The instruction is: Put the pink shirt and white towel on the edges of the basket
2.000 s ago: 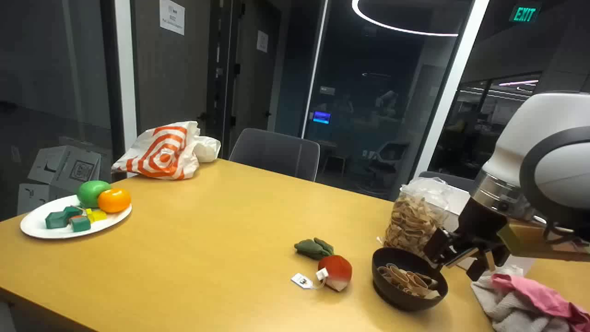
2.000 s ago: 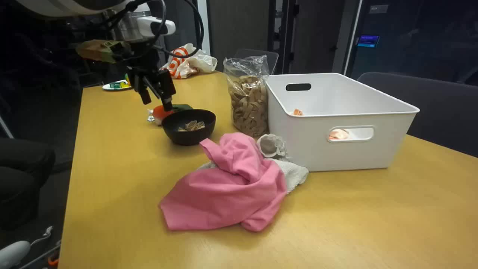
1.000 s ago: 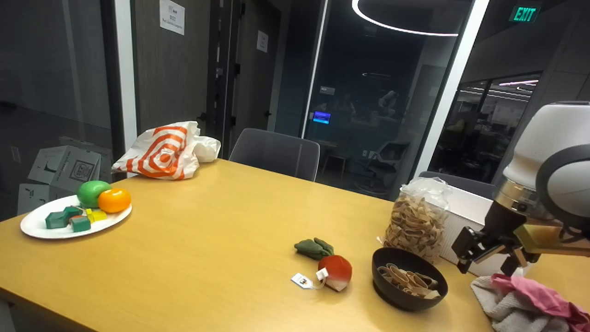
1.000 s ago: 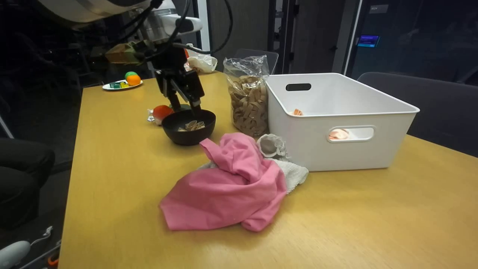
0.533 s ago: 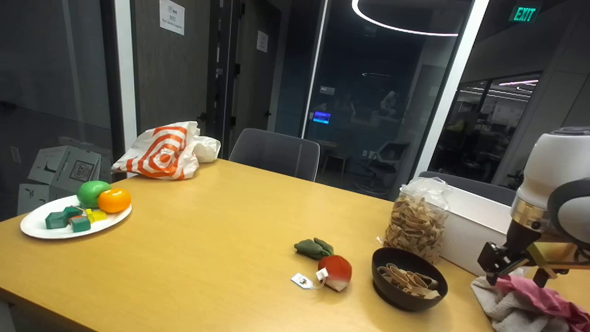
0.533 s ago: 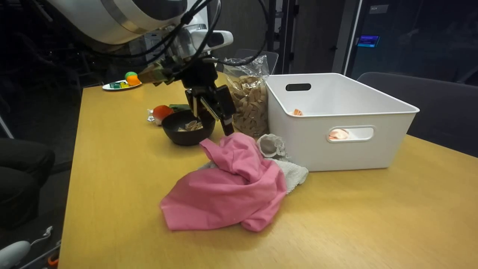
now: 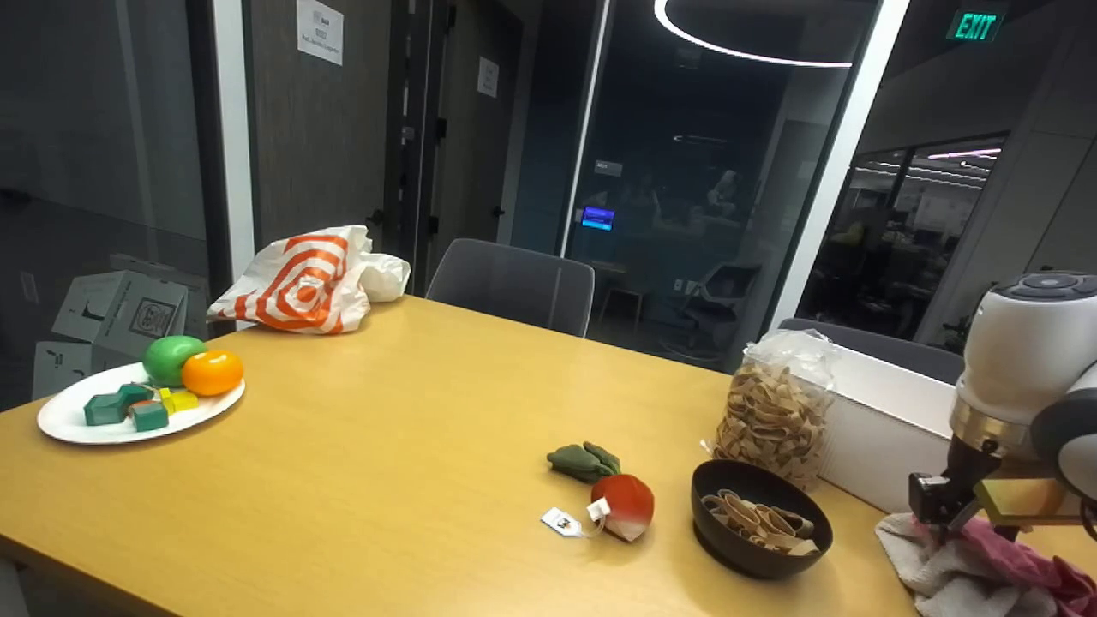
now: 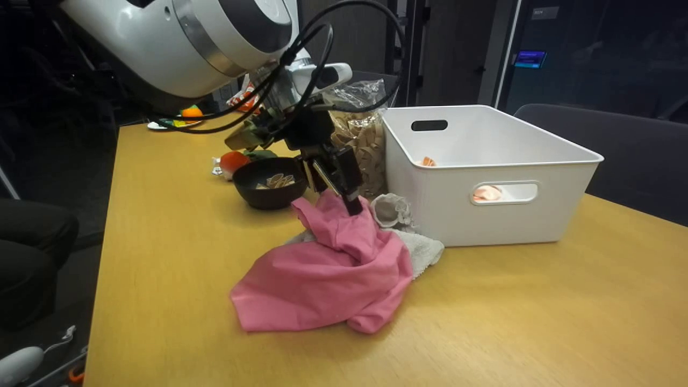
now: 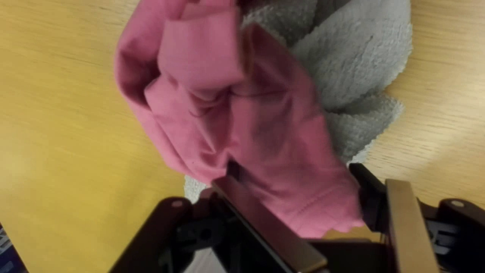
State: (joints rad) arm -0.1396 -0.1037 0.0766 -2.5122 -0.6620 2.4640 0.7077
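Pincer (image 9: 296, 171) (spread) at pink shirt (image 9: 273, 125); towel (image 9: 352, 60) beneath

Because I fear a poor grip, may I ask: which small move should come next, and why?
Probably close the gripper gently on the pink shirt: the fingers stand apart, and in the wrist view the shirt shows between them.

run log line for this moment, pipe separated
jaws: open, at pink shirt | white towel: partly under shirt | basket: neither cloth on its edges | grasp: not yet closed
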